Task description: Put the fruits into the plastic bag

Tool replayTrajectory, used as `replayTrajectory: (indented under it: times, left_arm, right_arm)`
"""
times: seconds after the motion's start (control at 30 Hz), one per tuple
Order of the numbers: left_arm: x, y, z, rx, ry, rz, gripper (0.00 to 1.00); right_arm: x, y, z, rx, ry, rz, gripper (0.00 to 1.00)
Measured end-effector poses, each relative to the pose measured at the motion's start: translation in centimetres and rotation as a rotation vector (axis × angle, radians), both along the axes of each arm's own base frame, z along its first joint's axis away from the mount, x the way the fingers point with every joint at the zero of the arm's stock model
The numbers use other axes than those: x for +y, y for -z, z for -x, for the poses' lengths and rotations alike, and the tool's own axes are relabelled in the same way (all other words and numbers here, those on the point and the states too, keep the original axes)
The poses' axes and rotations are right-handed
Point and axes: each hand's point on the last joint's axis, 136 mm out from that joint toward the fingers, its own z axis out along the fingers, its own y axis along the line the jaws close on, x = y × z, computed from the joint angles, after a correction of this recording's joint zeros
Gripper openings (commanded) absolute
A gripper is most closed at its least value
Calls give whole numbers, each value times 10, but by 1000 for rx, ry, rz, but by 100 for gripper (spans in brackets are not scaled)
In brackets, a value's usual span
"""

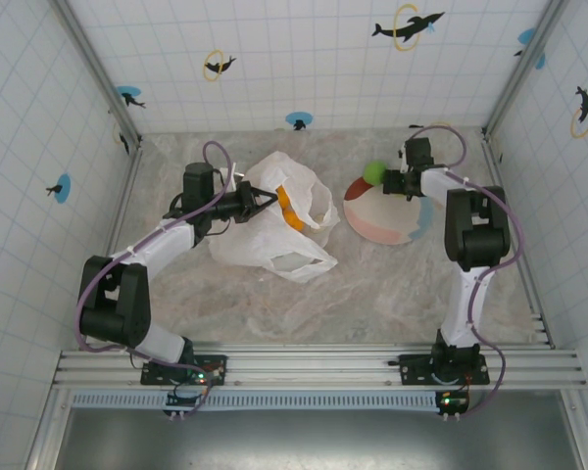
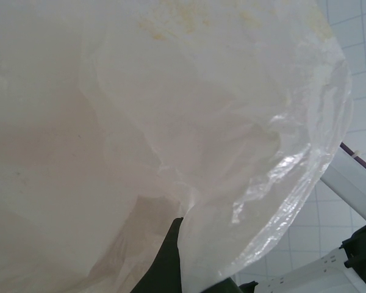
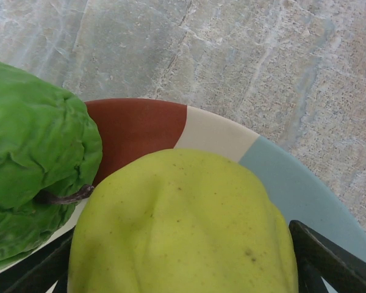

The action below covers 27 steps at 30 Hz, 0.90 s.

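My left gripper (image 1: 265, 201) is shut on the rim of the white plastic bag (image 1: 274, 230) and holds it raised at the middle of the table. In the left wrist view the bag's film (image 2: 201, 122) folds over a dark finger (image 2: 168, 262). An orange shape (image 1: 289, 208) shows at the bag's mouth. Over the plate (image 1: 382, 223) my right gripper (image 1: 392, 183) is open, its fingers close on either side of a yellow-green fruit (image 3: 183, 201) that rests on the plate (image 3: 140, 125). A wrinkled green fruit (image 3: 30, 165) lies just left of it (image 1: 374, 172).
Tiled walls with metal corner posts enclose the marble tabletop (image 1: 372, 294). The right arm's white link (image 2: 354, 183) shows past the bag's edge in the left wrist view.
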Motion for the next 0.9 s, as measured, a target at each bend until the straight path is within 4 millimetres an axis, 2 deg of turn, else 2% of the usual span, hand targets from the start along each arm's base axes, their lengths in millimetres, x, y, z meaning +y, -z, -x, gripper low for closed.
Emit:
replayTrajectory:
  times: [0.3,0.43,0.6,0.67,0.77,0.9]
  left_arm:
    - [0,0,0,0,2,1,0]
    - [0,0,0,0,2,1,0]
    - [0,0,0,0,2,2,0]
    - [0,0,0,-1,2,2,0]
    - [0,0,0,0,2,2,0]
    - [0,-1,0,-1,2,2,0]
  right_arm:
    - [-5,-2,-1,-4,-4,4,70]
    - [-8,-18,10,-26,1,-2,67]
    - [-3,-63,48,-119,1,-78,64]
    - [6,-85,70,-179,-12,-136,63]
    - [32,-103,105,-239,-73,-202,63]
    - [77,-104,150,-243,-210,-253,62]
